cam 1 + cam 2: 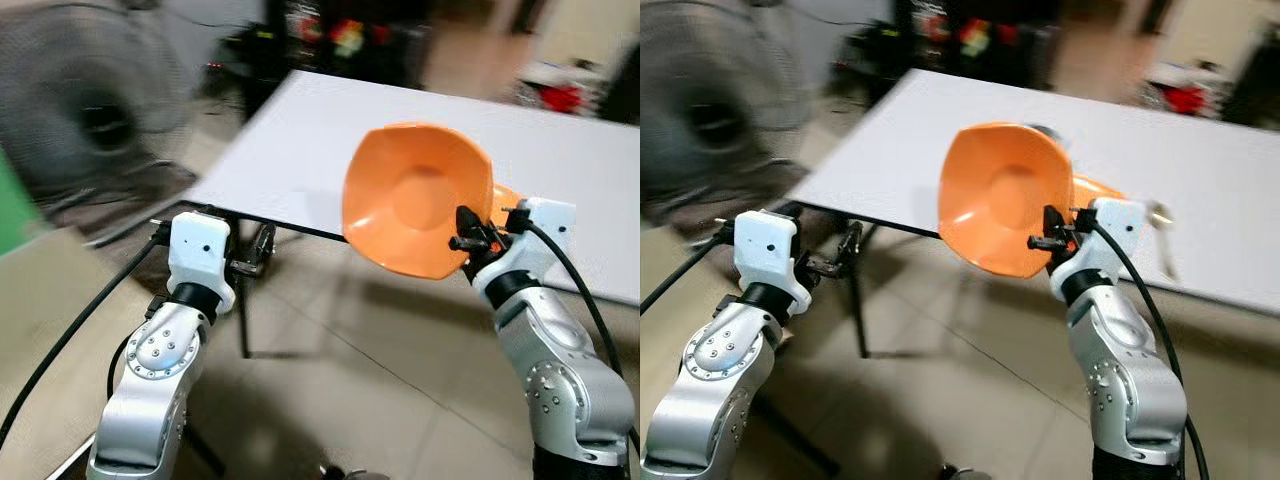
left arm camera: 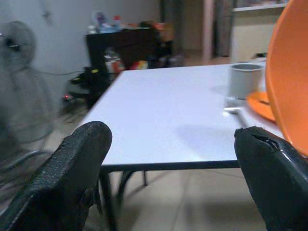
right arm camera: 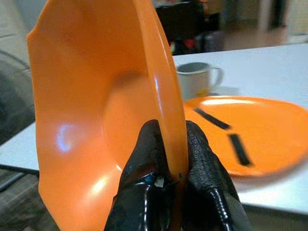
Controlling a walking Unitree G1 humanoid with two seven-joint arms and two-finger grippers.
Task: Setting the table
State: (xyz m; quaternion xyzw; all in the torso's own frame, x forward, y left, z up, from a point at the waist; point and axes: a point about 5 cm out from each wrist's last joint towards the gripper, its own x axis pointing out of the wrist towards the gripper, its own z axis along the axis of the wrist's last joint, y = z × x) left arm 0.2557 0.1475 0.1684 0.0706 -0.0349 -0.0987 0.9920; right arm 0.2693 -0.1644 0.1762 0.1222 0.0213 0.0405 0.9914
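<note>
An orange bowl (image 1: 415,195) stands on edge in the air before the white table (image 1: 300,140), its hollow turned toward me. My right gripper (image 3: 169,166) is shut on its rim, one black finger on each side. Behind the bowl an orange plate (image 3: 250,132) with two dark strips lies on the table, and a grey mug (image 3: 195,79) stands beyond it. A piece of cutlery (image 1: 1162,245) lies right of the plate. My left gripper (image 2: 168,159) is open with nothing between its fingers, held above the table's height, before the table's near edge.
A standing fan (image 1: 85,110) is at the left. Dark furniture with coloured items (image 1: 340,40) stands behind the table. The tiled floor (image 1: 350,380) spreads below. The table's black legs (image 1: 245,300) are near my left arm.
</note>
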